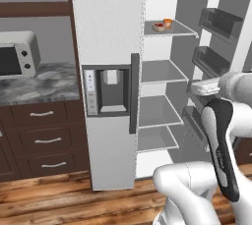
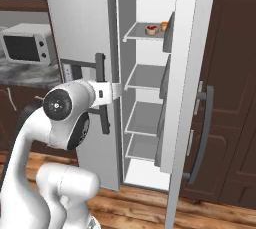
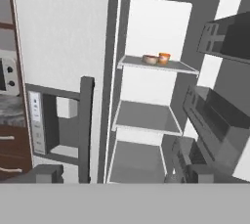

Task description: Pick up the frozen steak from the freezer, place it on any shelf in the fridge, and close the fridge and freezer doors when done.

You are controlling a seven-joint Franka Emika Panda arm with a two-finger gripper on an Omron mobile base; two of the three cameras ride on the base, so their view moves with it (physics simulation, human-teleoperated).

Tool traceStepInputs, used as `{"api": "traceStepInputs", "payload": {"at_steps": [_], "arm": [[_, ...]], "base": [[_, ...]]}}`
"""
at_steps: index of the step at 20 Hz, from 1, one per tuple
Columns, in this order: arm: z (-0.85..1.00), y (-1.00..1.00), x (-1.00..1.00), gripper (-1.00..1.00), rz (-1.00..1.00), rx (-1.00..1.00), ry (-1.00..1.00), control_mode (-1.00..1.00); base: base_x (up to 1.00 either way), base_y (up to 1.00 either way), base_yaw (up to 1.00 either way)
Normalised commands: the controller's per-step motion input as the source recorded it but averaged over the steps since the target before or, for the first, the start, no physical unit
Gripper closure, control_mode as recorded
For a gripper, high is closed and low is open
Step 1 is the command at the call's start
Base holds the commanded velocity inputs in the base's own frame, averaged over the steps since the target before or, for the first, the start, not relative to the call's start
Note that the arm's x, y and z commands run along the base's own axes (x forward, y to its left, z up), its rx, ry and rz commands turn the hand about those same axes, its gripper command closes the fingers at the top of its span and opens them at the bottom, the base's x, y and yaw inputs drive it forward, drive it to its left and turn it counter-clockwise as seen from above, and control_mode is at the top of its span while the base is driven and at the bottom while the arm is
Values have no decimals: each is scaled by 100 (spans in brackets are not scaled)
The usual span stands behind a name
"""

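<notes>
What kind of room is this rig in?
A home kitchen, simulated: a tall white side-by-side refrigerator with one door open, a silver toaster oven on a grey marble counter, and dark wood drawers below.

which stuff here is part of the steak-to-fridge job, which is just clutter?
Job:
- fridge, open, grey shelves
- freezer door with dispenser recess, shut
- fridge door, swung open
- gripper, nothing between its tips

Clutter:
- two small bowls on the top fridge shelf
- toaster oven on the marble counter
- wood drawers
</notes>
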Motion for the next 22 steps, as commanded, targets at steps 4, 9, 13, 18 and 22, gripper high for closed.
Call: {"api": "traceStepInputs", "payload": {"at_steps": [4,9,13,18,22], "arm": [[33,-87,-100,-100,-8,10,2,-100],[45,-99,-100,-100,-15,18,16,-100],[32,-100,-87,-100,-20,24,21,-100],[-27,-100,22,-100,-7,5,7,-100],[-28,-72,29,-100,0,0,0,-100]], "base": [[0,0,0],[0,0,0],[0,0,0],[0,0,0],[0,0,0]]}}
